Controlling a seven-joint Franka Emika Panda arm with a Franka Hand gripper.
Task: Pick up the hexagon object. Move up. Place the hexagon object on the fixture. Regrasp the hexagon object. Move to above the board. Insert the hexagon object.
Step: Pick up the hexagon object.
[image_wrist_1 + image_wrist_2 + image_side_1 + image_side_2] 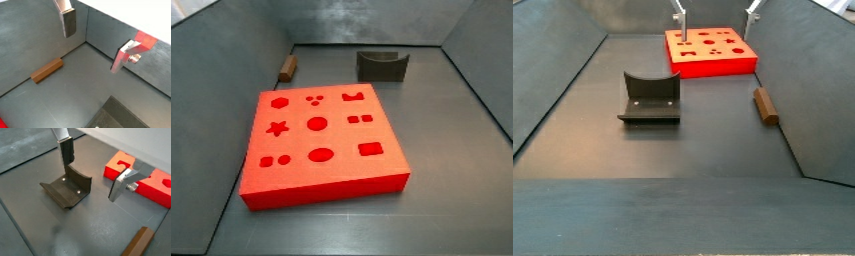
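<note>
I see gripper (715, 10) raised above floor, jaws wide apart, nothing between fingers (69, 22). Hexagon object (764, 105) lying flat on floor against side wall, untouched. Fixture (649, 97) mid-floor, notch empty, well apart from peg.

no readable txt, labels, brands or nos. on anything, end effector (93, 172) above floor, empty

A dark grey matte floor (445, 205) spreads all around the board (321, 140), hemmed in by slanted grey wall panels (372, 20) rising behind it and on either side, under soft, even light.
</note>
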